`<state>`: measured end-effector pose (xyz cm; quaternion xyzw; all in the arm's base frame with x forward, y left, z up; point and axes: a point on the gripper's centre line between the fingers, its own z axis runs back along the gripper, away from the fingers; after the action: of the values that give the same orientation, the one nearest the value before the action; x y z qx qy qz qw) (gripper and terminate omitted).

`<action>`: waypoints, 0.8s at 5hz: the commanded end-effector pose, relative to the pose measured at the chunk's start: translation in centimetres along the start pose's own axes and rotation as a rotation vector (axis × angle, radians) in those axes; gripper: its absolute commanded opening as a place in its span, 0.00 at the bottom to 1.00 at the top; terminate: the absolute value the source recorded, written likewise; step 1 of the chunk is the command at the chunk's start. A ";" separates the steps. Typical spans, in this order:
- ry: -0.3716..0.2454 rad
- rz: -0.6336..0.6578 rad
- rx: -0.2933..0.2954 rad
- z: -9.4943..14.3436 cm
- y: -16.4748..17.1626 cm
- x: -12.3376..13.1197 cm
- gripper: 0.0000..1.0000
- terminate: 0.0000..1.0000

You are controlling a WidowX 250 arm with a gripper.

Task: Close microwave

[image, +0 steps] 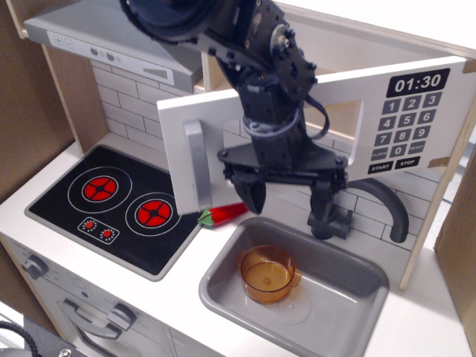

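Now black robot tool (286,195) spread wide and empty, just in front of wooden toy microwave (387,119), white door with grey bar handle (195,167) swung open, orange plastic cup (268,273) in grey sink (357,297) below

The microwave (297,126) door hangs open; the spread claw (286,197) hovers before it.

Microwave (372,97) window and door middle behind the arm (275,97).
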<state>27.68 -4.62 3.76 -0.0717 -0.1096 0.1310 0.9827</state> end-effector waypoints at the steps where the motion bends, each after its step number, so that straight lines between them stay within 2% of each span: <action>1: -0.172 -0.031 0.033 1.9 1.4 4.8 1.00 0.00; 2: -0.198 -0.056 0.021 1.7 1.8 6.7 1.00 0.00; 3: -0.240 -0.045 0.032 1.6 2.3 8.4 1.00 0.00; 4: -0.254 -0.036 0.040 1.5 2.4 9.4 1.00 0.00</action>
<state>35.10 0.04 4.21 -0.0320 -0.2056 0.1241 0.9702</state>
